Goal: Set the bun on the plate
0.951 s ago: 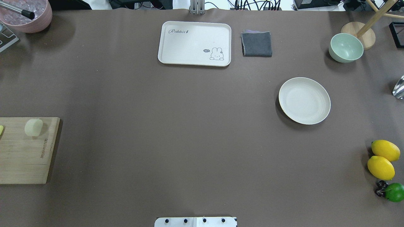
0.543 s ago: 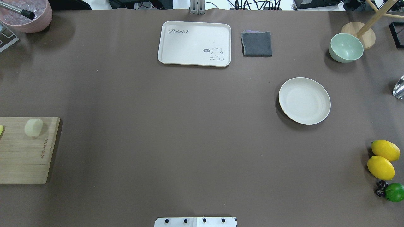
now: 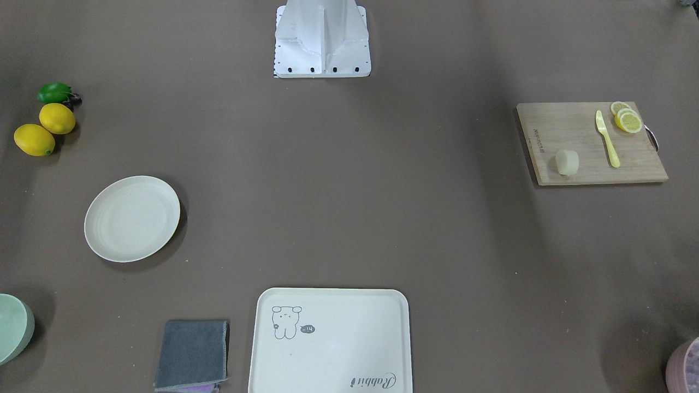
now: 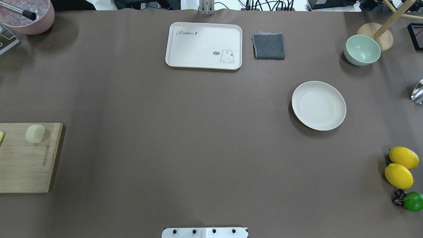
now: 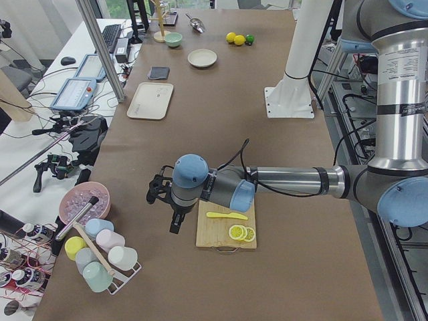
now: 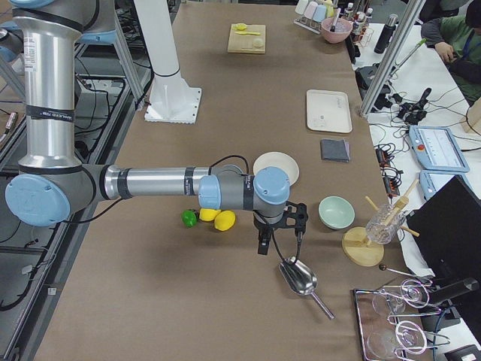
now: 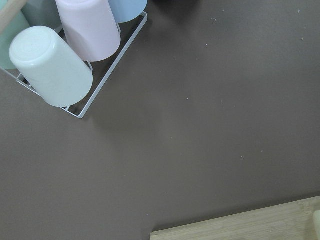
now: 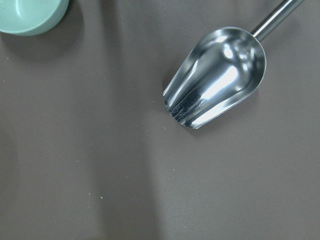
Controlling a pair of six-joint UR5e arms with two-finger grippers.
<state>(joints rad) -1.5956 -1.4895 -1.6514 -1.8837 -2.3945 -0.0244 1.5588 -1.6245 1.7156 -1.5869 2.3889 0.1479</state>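
The bun (image 4: 35, 133) (image 3: 567, 162), a small pale rounded block, lies on the wooden cutting board (image 4: 23, 158) at the table's left edge. The round cream plate (image 4: 319, 105) (image 3: 132, 218) sits bare on the right half of the table, far from the bun. My left gripper (image 5: 175, 219) shows only in the exterior left view, hanging beside the board's outer edge; it is open. My right gripper (image 6: 264, 242) shows only in the exterior right view, above the table past the plate (image 6: 276, 167); it is open too.
A yellow knife (image 3: 607, 139) and lemon slices (image 3: 627, 119) share the board. At the back stand a cream tray (image 4: 204, 45), a grey cloth (image 4: 268, 46) and a green bowl (image 4: 362, 49). Lemons (image 4: 401, 167) lie far right, a metal scoop (image 8: 215, 77) beneath the right wrist, racked cups (image 7: 65, 55) beneath the left.
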